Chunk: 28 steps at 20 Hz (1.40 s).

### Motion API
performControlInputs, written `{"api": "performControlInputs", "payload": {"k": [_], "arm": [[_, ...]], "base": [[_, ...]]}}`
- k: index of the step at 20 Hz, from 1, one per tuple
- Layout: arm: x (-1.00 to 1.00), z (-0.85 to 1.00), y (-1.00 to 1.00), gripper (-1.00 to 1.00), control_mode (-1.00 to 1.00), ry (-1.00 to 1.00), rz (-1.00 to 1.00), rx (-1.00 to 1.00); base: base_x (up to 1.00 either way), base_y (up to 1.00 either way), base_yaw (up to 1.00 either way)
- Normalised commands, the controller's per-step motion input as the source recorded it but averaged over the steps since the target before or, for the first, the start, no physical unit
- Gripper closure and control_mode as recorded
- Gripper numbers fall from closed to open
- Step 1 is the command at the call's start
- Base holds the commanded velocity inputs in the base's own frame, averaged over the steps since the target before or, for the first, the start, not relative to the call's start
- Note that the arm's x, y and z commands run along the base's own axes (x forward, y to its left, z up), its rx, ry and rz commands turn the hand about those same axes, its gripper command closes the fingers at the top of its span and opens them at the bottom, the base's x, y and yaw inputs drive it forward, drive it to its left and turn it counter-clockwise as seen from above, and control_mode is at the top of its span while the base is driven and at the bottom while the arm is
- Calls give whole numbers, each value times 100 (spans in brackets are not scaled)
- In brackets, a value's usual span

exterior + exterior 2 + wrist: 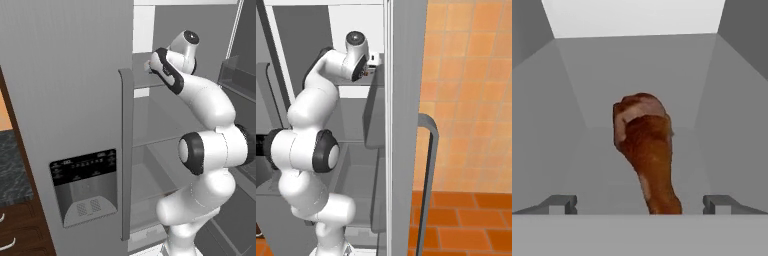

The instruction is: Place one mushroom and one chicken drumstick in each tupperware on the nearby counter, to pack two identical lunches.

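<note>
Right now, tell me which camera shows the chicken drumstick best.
The hand view: the drumstick stands large and centred between the open gripper's fingertips, on a grey fridge shelf. In both base views the arm reaches into the open fridge, and the drumstick cannot be made out.

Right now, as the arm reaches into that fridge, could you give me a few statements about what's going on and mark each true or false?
1. A reddish-brown drumstick lies ahead of the gripper on a grey fridge shelf. True.
2. The gripper's fingers are shut tight on the drumstick. False: they stand wide apart, one on each side of it.
3. The arm reaches into the fridge's upper part. True.
4. A mushroom sits beside the drumstick in the hand view. False: the drumstick lies alone there.
5. The fridge door with the dispenser panel stands wide open. False: that door is closed; the other side is open.
</note>
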Motion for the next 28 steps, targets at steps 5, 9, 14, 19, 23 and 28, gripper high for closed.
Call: {"api": "performControlInputs", "payload": {"k": [5, 9, 14, 19, 23, 28], "arm": [[67, -20, 0, -100, -100, 0, 1, 0], [68, -20, 0, -100, -100, 0, 1, 0], [22, -55, 12, 100, -100, -2, 1, -9], [-26, -68, 17, 100, -100, -4, 0, -8], [-100, -54, 1, 100, -100, -3, 0, 0], [-100, -14, 0, 100, -100, 0, 0, 0]], "base": [[0, 0, 0], [0, 0, 0], [0, 0, 0], [0, 0, 0], [0, 0, 0], [0, 0, 0]]}}
